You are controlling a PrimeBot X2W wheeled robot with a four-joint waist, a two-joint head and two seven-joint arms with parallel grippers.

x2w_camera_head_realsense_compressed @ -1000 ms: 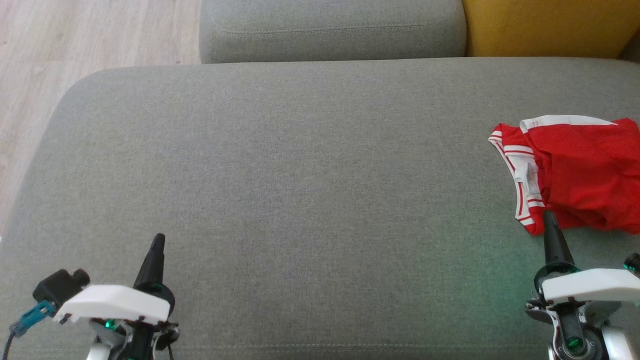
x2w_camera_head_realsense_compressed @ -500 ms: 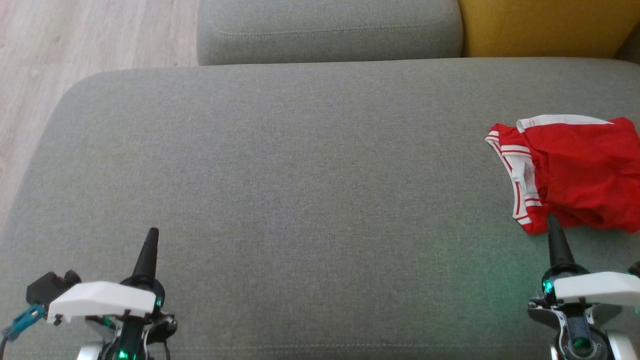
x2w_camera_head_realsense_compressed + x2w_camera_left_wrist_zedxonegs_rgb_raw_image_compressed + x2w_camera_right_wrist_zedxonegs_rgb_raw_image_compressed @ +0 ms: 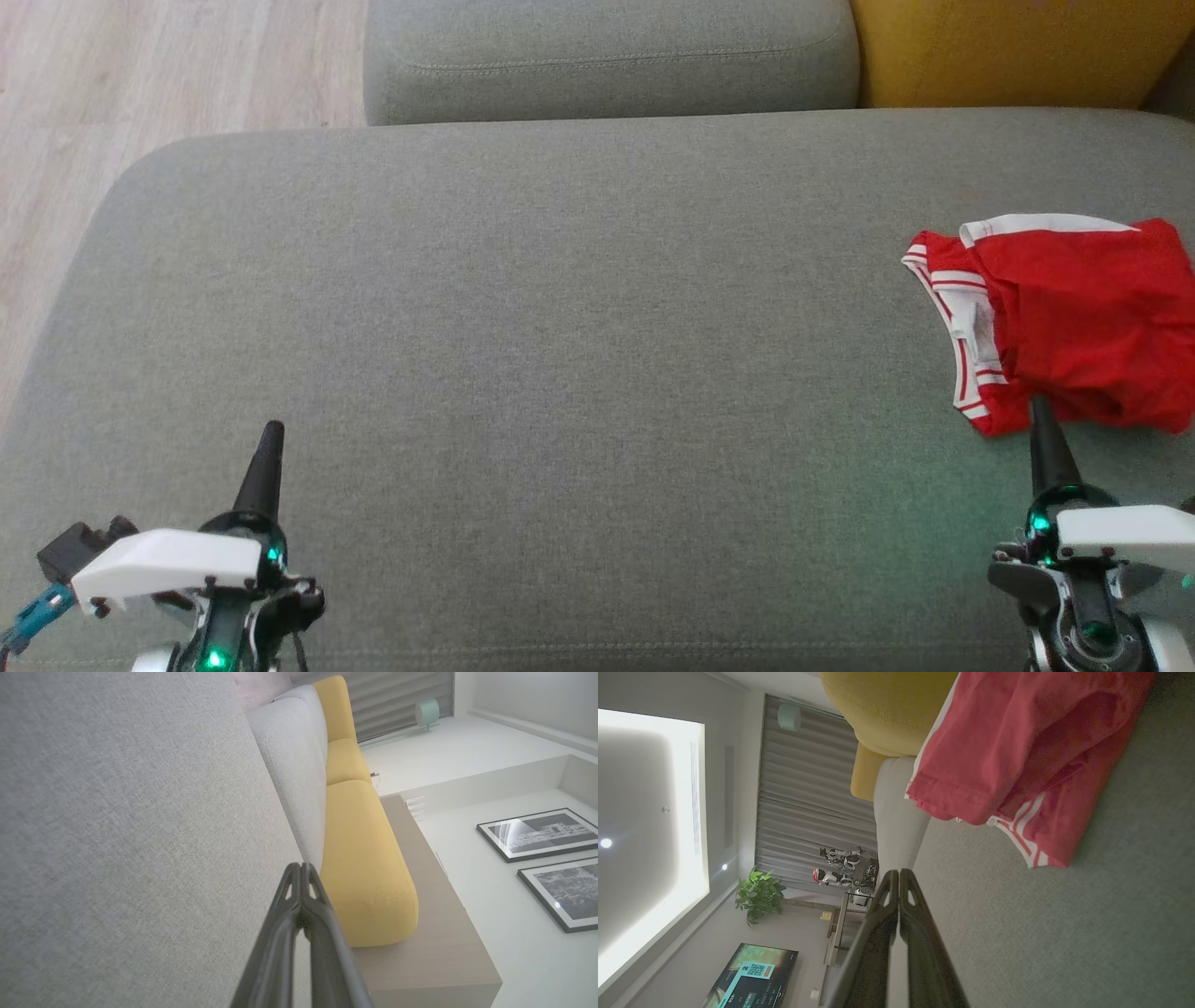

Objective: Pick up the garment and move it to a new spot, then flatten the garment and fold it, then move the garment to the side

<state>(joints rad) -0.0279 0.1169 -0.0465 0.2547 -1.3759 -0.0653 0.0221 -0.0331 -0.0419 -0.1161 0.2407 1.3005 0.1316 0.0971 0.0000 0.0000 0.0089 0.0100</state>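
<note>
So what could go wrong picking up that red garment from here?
The right hand is shut with its tip by the near edge of the red garment, so it may just shove the fabric along the grey cushion. The garment lies crumpled in layers, so a pinch might catch only one layer.

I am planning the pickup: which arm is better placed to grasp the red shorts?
The right. The right gripper sits just beside the red shorts at the right end of the grey seat; the left gripper is far across it.
</note>
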